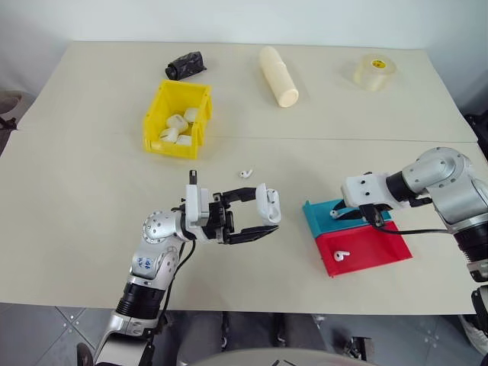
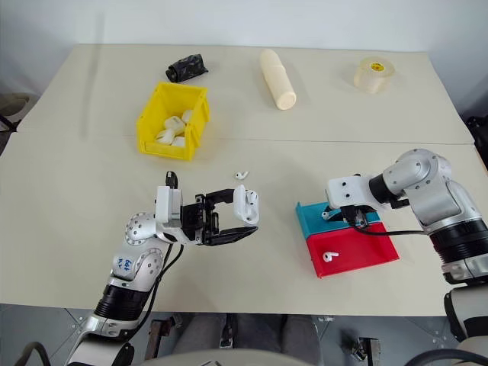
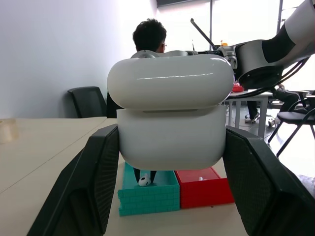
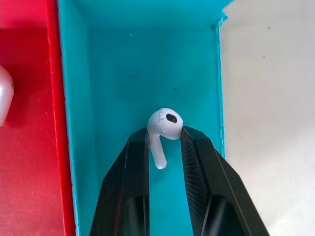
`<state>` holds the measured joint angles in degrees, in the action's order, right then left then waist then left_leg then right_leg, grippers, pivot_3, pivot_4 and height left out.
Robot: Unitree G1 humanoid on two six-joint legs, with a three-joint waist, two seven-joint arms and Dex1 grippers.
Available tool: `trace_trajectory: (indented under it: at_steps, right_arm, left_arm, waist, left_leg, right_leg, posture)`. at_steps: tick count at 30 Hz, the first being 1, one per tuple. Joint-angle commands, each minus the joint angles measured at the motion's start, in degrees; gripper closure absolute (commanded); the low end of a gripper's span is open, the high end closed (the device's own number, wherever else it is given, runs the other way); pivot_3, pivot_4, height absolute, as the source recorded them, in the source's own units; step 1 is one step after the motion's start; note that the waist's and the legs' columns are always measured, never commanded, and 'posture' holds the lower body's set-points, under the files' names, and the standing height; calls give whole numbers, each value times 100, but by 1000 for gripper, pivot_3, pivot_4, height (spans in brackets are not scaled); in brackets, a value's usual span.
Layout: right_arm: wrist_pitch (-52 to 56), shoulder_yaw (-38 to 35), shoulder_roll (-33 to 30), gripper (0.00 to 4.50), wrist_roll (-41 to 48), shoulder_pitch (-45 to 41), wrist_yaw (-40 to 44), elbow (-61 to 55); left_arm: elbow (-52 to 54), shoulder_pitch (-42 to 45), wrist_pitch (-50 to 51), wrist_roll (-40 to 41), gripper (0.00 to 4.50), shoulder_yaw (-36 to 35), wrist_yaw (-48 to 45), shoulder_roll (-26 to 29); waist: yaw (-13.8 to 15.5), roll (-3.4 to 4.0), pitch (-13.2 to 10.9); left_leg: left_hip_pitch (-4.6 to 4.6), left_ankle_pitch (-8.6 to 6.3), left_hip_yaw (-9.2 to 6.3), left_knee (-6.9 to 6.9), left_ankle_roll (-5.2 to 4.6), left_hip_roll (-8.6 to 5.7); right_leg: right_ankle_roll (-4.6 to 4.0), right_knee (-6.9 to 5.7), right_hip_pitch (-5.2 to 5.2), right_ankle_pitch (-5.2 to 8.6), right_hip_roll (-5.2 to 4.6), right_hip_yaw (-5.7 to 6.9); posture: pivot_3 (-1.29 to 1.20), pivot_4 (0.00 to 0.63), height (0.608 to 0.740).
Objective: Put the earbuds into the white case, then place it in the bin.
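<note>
The white case is held above the near table, lid closed, with my left gripper shut on its sides; the left wrist view has it close up. My right gripper hangs over the blue tray, shut on one earbud pinched between its fingers. A second earbud lies in the red tray. Another earbud lies loose on the table beyond the case. The yellow bin stands at the far left and holds several white cases.
A long cream cylinder, a tape roll and a crumpled black object lie along the far side of the table. A person sits beyond the table in the left wrist view.
</note>
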<state>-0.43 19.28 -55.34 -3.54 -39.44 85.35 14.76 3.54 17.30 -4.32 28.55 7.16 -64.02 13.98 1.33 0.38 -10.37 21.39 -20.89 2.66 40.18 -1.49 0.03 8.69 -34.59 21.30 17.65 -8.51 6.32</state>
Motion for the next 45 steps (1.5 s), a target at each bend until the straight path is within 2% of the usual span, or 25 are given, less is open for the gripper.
trace_trajectory:
  at_steps: [1,3,11,28,31,33,34,42,45]
  right_arm:
    - [79,-17,-164,3231,-207,73,63,78]
    - [97,10,-183,2664,-209,50,141,-23]
    - [516,76,-61,2664,-387,-32,100,-587]
    - [722,239,118,2664,-693,-27,166,-867]
    - [809,245,150,3246,-649,40,204,-947]
    - [833,234,153,3902,-638,77,202,-994]
    - [844,230,151,3993,-636,89,197,-1015]
    - [863,-208,35,3993,-332,155,44,-1001]
    - [1109,-906,50,3993,564,324,108,-1110]
  left_arm:
    - [150,30,-73,57,1724,-4,-25,-4]
    - [162,20,-67,59,1724,-12,-19,9]
    - [177,9,-65,61,1724,-13,16,4]
    - [189,-2,-66,47,1724,5,42,-15]
    - [196,-8,-61,53,1724,8,43,-20]
    - [200,-13,-57,53,1724,9,42,-17]
    - [202,-14,-55,55,1724,8,41,-14]
    - [180,5,-36,61,1724,3,23,6]
    - [144,39,-27,80,1724,-15,-17,29]
  waist:
    - [2,0,0]
    - [-2,0,0]
    - [-12,0,0]
    - [-16,0,0]
    - [-16,0,0]
    - [-16,0,0]
    - [-16,0,0]
    - [-11,0,0]
    - [4,1,-1]
  left_leg:
    - [0,0,-1,0,0,0]
    - [0,0,-2,0,0,0]
    - [0,0,-1,-1,0,0]
    - [-1,0,-1,0,0,0]
    - [-1,0,-1,0,1,0]
    - [-1,0,-1,0,0,0]
    - [-2,0,-1,0,0,0]
    - [-3,0,-2,0,0,0]
    - [-1,0,-2,-1,0,0]
  right_leg:
    - [0,0,0,0,0,0]
    - [0,1,-1,0,0,1]
    - [0,2,0,0,1,2]
    - [0,2,-1,0,2,2]
    - [0,2,-1,0,2,2]
    - [0,2,-1,0,2,2]
    - [0,2,-1,0,2,2]
    - [0,2,-3,0,1,2]
    - [0,2,-2,0,-1,2]
  posture:
    - [0,150,740]
    - [0,150,740]
    - [0,150,740]
    - [0,150,740]
    - [0,150,740]
    - [0,150,740]
    - [0,150,740]
    - [0,150,740]
    - [0,150,740]
